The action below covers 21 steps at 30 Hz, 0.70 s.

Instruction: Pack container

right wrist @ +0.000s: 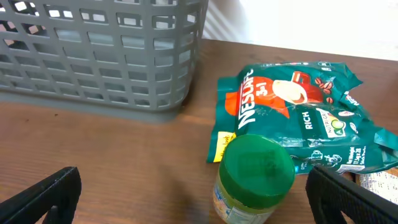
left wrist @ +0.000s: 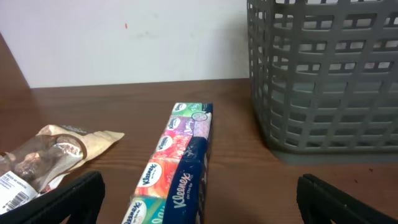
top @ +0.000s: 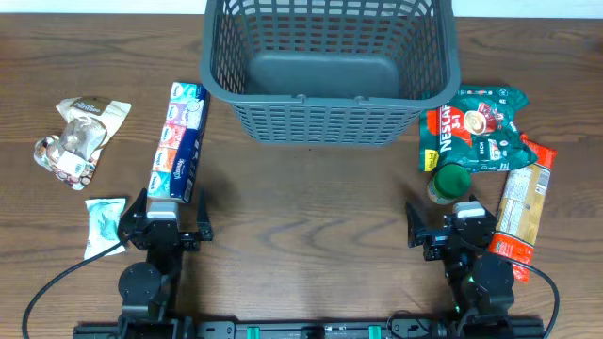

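The dark grey lattice basket [top: 330, 66] stands at the back middle of the table, empty; it also shows in the left wrist view [left wrist: 323, 81] and the right wrist view [right wrist: 99, 56]. A Kleenex tissue multipack [top: 180, 141] lies left of it, ahead of and below my left fingers [left wrist: 180, 168]. A green-lidded jar [top: 450, 181] stands upright right of the basket, just beyond my right fingers [right wrist: 255, 174]. My left gripper [top: 165, 224] is open and empty. My right gripper [top: 455, 231] is open and empty.
A green Nescafe bag [top: 476, 127] [right wrist: 292, 115] lies right of the basket, an orange packet [top: 523, 209] beside it. A beige snack bag [top: 80, 137] [left wrist: 43, 155] and a small white-green sachet [top: 102, 224] lie at the left.
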Each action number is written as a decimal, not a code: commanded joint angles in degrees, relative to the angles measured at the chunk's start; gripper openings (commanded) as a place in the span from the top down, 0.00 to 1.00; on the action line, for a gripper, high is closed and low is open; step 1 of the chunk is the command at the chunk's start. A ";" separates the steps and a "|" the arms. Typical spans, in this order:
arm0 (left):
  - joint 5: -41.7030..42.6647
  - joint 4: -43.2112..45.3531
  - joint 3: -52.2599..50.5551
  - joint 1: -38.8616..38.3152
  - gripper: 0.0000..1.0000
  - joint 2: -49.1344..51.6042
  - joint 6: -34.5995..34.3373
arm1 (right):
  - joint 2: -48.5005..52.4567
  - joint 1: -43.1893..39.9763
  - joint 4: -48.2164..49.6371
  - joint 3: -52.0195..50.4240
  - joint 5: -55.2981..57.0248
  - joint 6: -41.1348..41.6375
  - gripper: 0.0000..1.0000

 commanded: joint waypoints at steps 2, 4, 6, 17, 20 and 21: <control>-0.31 -1.79 -1.29 -0.28 0.01 -0.35 -0.26 | -0.59 -0.42 0.02 -0.33 0.00 -0.11 0.01; -0.28 -1.79 -1.29 -0.28 0.01 -0.35 -0.26 | -0.59 -0.42 0.15 -0.33 -1.05 0.35 0.01; -0.26 -1.75 -1.29 -0.28 0.02 -0.35 -0.28 | -0.59 -0.42 0.55 -0.33 -0.48 0.39 0.01; -1.57 7.39 2.38 -0.28 0.01 0.92 -11.63 | 0.63 -0.42 1.25 0.44 -9.31 15.28 0.01; 1.70 2.73 7.63 -0.28 0.02 5.14 -15.43 | 3.28 -0.42 0.85 4.68 -11.32 18.58 0.01; 3.26 1.16 10.21 -0.28 0.02 7.52 -15.50 | 5.33 -0.42 0.15 7.58 -11.41 18.53 0.01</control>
